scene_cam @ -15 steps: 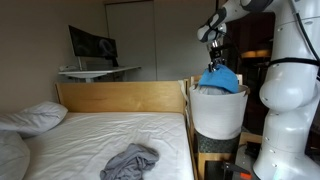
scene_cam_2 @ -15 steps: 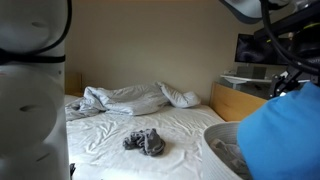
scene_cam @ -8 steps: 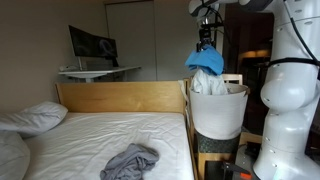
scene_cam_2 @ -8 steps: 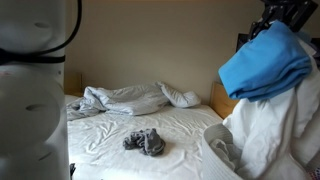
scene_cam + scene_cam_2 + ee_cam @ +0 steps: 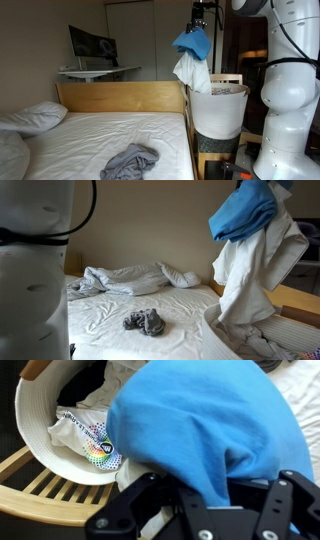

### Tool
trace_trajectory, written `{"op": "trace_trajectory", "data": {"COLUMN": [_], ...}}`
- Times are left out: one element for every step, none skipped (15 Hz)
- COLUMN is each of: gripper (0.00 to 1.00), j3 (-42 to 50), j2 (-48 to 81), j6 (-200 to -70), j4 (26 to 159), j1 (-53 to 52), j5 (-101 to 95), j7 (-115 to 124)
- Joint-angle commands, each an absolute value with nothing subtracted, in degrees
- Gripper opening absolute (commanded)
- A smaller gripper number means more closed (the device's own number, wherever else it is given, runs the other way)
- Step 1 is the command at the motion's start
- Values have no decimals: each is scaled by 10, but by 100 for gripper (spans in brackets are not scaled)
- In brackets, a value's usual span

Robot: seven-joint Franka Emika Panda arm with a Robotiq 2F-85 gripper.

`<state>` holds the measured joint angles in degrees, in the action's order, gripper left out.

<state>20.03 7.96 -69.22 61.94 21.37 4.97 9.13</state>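
End effector [image 5: 198,24] clamps blue cloth [image 5: 193,43], white garment [image 5: 191,73] hanging beneath.

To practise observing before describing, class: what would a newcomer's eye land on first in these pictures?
A bright blue fabric cloth hangs high from the tool, with a white garment dangling beneath it above the round white laundry basket. On the bed's white sheet lies a crumpled grey cloth.

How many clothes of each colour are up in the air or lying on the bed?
Blue: 1, the soft blue cloth held by the claw.
White: 1, the white fabric garment dangling under it.
Grey: 1, the crumpled grey garment on the bed.
Total: 3.
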Motion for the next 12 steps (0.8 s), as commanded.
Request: {"op": "trace_trajectory", "data": {"gripper": [11,11,8,9,9,9,9,9,9,9,8,9], "j3": [201,201,202,213,217,221,223,222,220,209,201,184], "j2": [84,88,91,87,83,66,62,54,43,22,8,-8], "j6": [-692,-692,-692,-702,-696,-696,-707,-701,-706,-709,-708,-706], "j4": [614,612,611,671,699,744,782,816,850,885,909,926], "j1": [214,214,215,221,224,222,220,216,211,198,190,182], "j5": [50,50,50,19,4,-11,-18,-8,-7,-2,3,14], "j7": [92,92,92,89,80,82,85,88,93,91,90,89]}}
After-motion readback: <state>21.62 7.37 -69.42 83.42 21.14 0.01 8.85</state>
